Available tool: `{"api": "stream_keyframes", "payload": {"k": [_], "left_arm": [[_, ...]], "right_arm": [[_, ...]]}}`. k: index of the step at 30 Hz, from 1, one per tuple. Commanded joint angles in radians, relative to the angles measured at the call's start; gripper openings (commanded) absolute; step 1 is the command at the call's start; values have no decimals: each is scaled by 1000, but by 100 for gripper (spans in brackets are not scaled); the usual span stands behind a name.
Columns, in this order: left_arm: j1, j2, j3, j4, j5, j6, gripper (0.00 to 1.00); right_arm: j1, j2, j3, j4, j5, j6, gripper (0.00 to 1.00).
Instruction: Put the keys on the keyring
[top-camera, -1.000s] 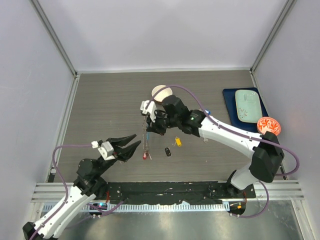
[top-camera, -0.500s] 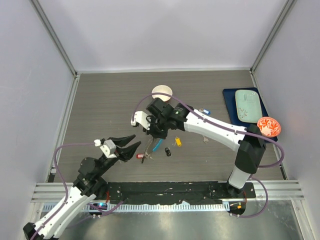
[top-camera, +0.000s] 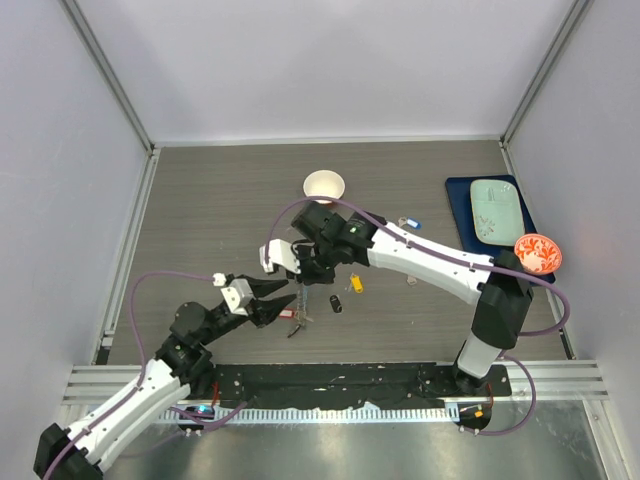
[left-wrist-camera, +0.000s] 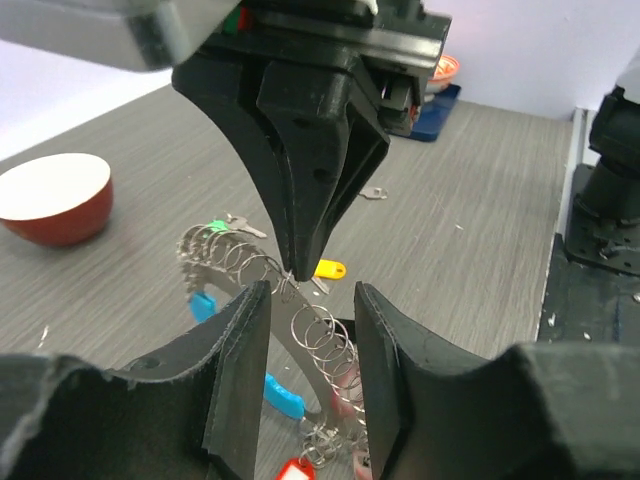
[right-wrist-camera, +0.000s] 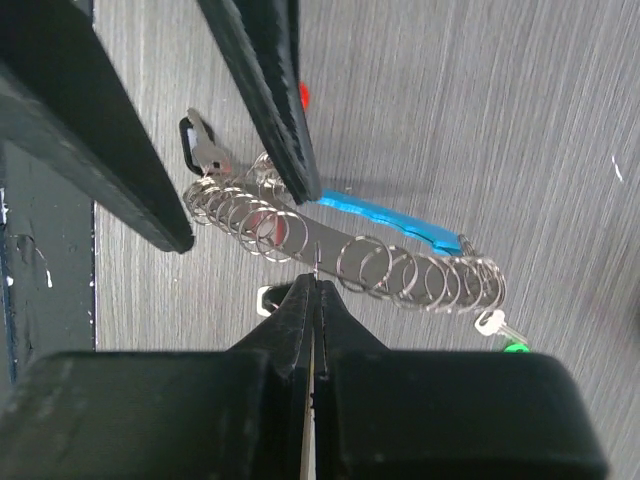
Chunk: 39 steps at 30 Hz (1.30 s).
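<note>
The white bowl sits far of centre, only its pale inside showing. At the right edge the blue tray carries a pale green plate, with a red patterned bowl at its near right corner. On the left, my left gripper has its jaws parted, both just short of the keyring, not pinching it. The keyring, a coil of silver loops with a blue tag, is near the middle of the surface, near of the white bowl. It hangs above the surface. A green-tagged key hangs at its far end. My right gripper has its jaws closed on the coil's middle. Loose to the right lie a black-tagged key, a yellow-tagged key and a plain key. A blue-tagged key lies just beyond my right arm.
</note>
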Motion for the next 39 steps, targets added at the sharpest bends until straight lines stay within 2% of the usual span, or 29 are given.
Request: {"api": "stream_keyframes", "payload": {"k": [1, 8, 19, 24, 31, 39], "left_arm": [[-4, 63, -47, 83, 82, 49, 41], [-4, 161, -15, 89, 104, 84, 36], [-3, 135, -32, 128, 102, 92, 32], [-3, 184, -23, 147, 139, 90, 31], [-4, 248, -6, 164, 154, 87, 21], [-3, 242, -4, 164, 150, 90, 20]], "right_arm": [[22, -77, -1, 50, -53, -81, 1], [42, -99, -29, 58, -51, -106, 1], [60, -114, -52, 73, -47, -106, 1], [69, -113, -52, 78, -51, -104, 1], [80, -113, -54, 87, -56, -103, 1], [88, -113, -57, 93, -60, -107, 1]]}}
